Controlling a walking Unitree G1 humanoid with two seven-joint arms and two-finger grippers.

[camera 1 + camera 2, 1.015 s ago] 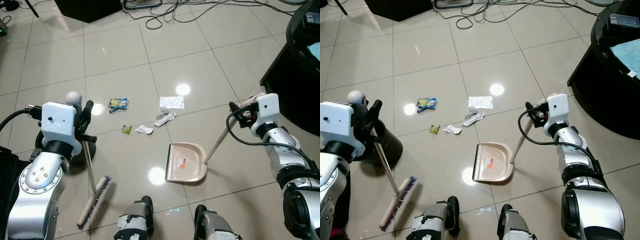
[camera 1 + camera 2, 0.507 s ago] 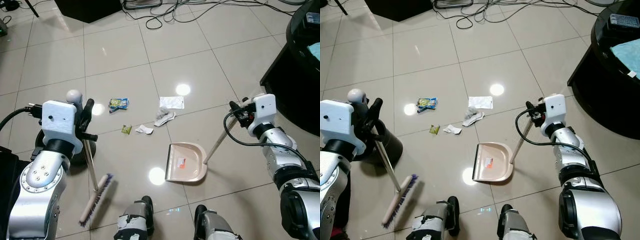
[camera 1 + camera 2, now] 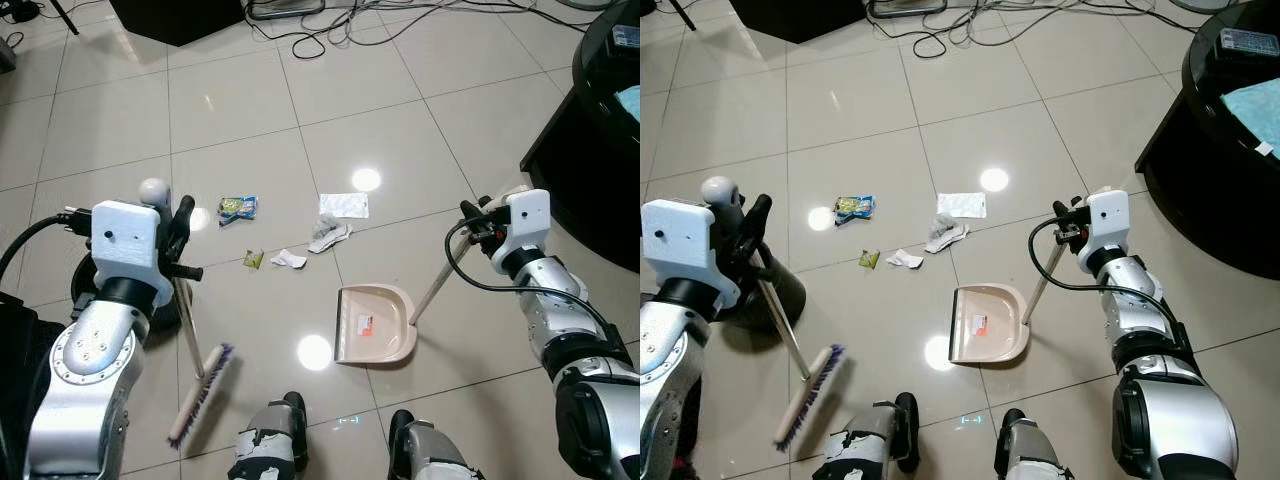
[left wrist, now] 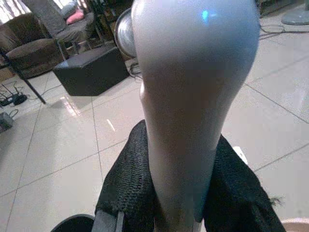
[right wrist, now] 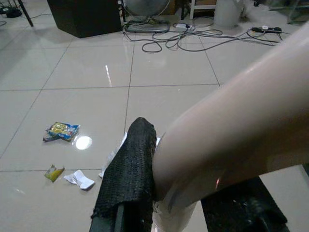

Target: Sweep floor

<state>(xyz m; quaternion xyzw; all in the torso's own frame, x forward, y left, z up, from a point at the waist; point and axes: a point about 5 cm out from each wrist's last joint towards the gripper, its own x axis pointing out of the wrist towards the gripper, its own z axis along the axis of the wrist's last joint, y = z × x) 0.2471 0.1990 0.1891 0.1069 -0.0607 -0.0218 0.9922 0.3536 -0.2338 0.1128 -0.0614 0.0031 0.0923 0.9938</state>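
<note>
Broom (image 3: 200,396) head swung slightly toward dustpan (image 3: 375,326). Left gripper (image 3: 178,243) clamped on broom handle; right gripper (image 3: 474,222) clamped on dustpan handle. Litter (image 3: 328,234) at 12 o'clock. Risk: wide stroke scatters wrappers.

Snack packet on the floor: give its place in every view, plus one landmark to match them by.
Left eye view: snack packet on the tiles, left of the flat white paper.
Right eye view: same place.
Right wrist view: on the floor, beyond the dustpan handle.
Left wrist view: looks along the broom handle, elsewhere.
Landmark: the green scrap, just nearer the robot.
</note>
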